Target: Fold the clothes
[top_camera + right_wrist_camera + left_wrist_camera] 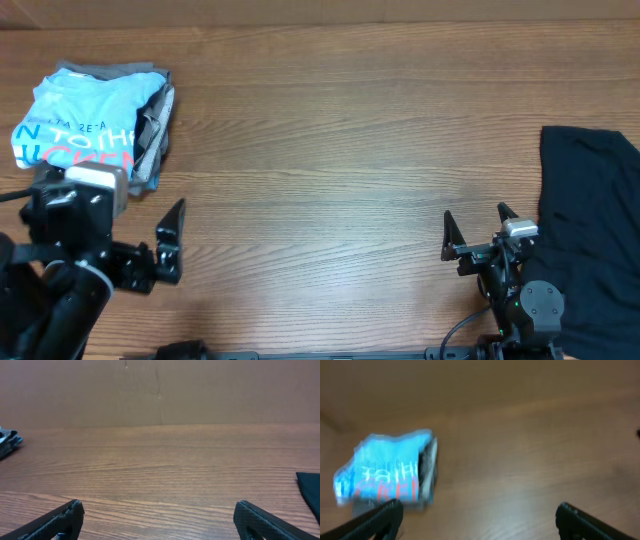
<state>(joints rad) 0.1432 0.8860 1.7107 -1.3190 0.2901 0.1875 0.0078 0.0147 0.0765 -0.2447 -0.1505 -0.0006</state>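
A folded sky-blue T-shirt [85,125] with white and pink-red lettering tops a small stack at the table's far left, with grey cloth [155,130] showing under it. A black garment [590,230] lies spread at the right edge. My left gripper [172,245] hovers open just in front and to the right of the stack, with nothing in it. The left wrist view is blurred, with the blue T-shirt [385,472] ahead-left of the open left gripper [477,512]. My right gripper [475,220] stands open beside the black garment, which is just a corner [311,485] right of the open right gripper [159,510].
Bare wooden tabletop [330,150] stretches between the stack and the black garment. In the right wrist view, a brown wall [160,390] rises behind the table's far edge, and the stack's edge [7,440] peeks in at the far left.
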